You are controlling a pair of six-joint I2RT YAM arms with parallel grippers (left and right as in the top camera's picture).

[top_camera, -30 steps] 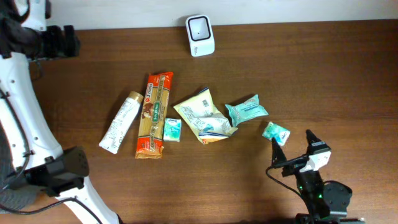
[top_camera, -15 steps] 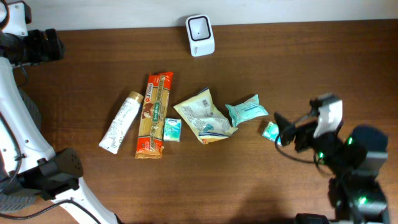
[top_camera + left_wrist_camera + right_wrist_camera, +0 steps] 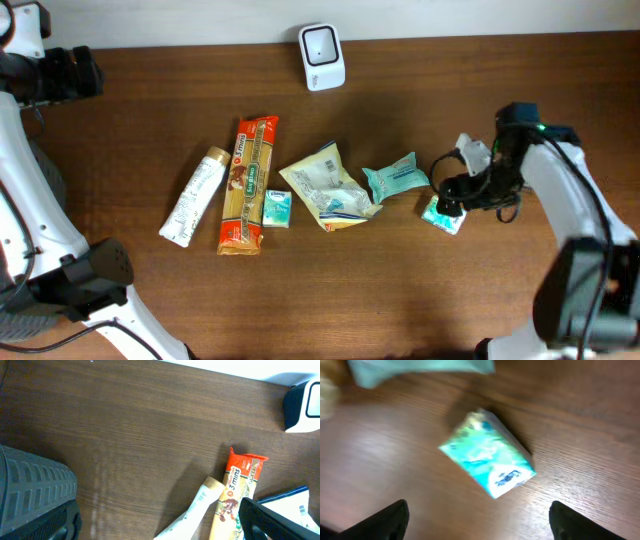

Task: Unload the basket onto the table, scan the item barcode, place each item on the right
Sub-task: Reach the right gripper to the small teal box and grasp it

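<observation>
Right end effector (image 3: 452, 190), spread wide and empty, is hovering over the small teal tissue pack (image 3: 442, 214) on the desk (image 3: 500, 90), seemingly lining up a pick for the white scanner (image 3: 322, 43).

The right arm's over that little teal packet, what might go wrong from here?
The small teal packet lies skewed under the open right pincer, so closing may catch a corner and spin it away. The larger teal pack sits close by; the pincer might nudge it. No barcode shows, so it may reach the scanner facing wrong.
</observation>
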